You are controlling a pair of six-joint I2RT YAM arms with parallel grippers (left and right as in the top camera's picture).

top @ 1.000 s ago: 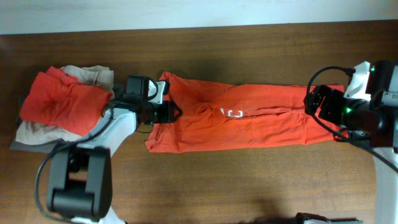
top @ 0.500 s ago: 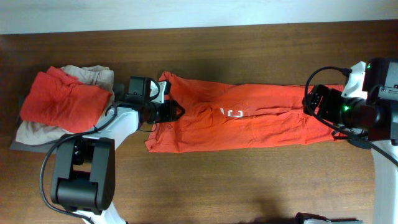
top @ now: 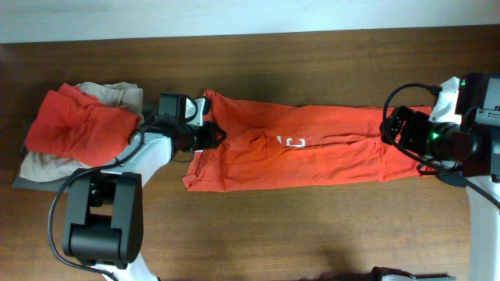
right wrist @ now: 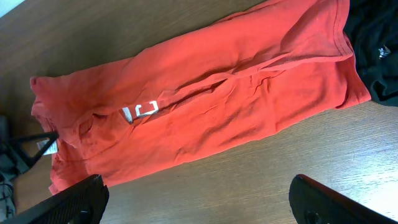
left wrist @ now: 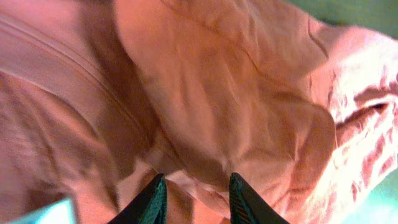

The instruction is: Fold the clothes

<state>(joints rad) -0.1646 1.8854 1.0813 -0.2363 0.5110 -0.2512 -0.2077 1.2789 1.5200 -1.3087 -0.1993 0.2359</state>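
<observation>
T-shirt [top: 312, 152]: red-orange, lies as long creased strip across middle of table [top: 312, 234], white lettering up, one end at each arm. Left gripper [left wrist: 196, 196] low over left end, fingers slightly apart, cloth close beneath, no clamp seen. Right gripper [right wrist: 199, 202] spread wide, empty, above right end. Likely light, limp, no stiffness; layers may slide and drag on wood. Best hold: pinch both layers at end corners, lift evenly. Pile of other garments [top: 78, 133] far left.
</observation>
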